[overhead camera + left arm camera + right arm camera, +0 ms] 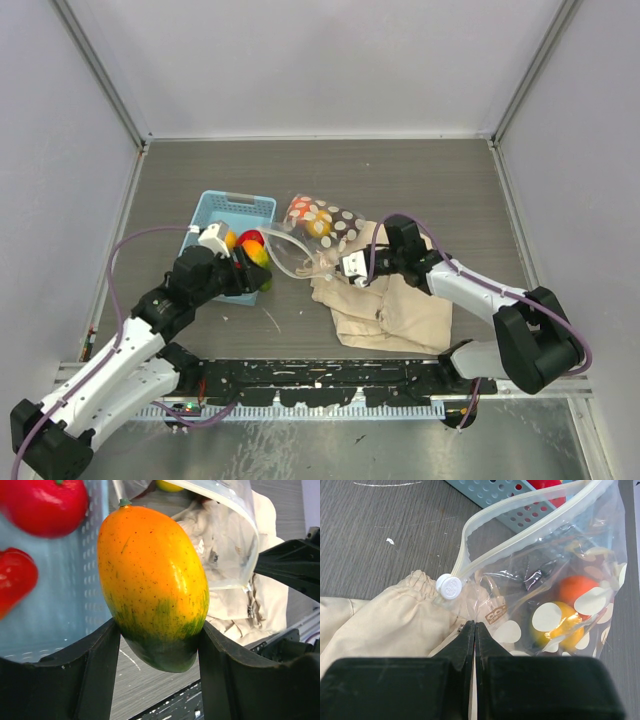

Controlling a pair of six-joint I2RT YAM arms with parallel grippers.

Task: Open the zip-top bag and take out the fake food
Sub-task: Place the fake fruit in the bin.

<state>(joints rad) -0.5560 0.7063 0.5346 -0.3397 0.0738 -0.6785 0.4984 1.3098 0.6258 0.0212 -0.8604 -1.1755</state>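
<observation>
The zip-top bag lies clear and white-spotted at mid-table, its mouth gaping toward the left; a white slider sits on the zip strip. Inside it I see fake food: an orange piece and a yellow one. My right gripper is shut, its tips pinching the bag's clear film by its lower edge. My left gripper is shut on an orange-and-green mango, held at the right edge of the basket.
The light blue basket holds red fake fruits. A beige cloth drawstring bag lies under and to the right of the zip-top bag. Grey walls close in the table at left, back and right.
</observation>
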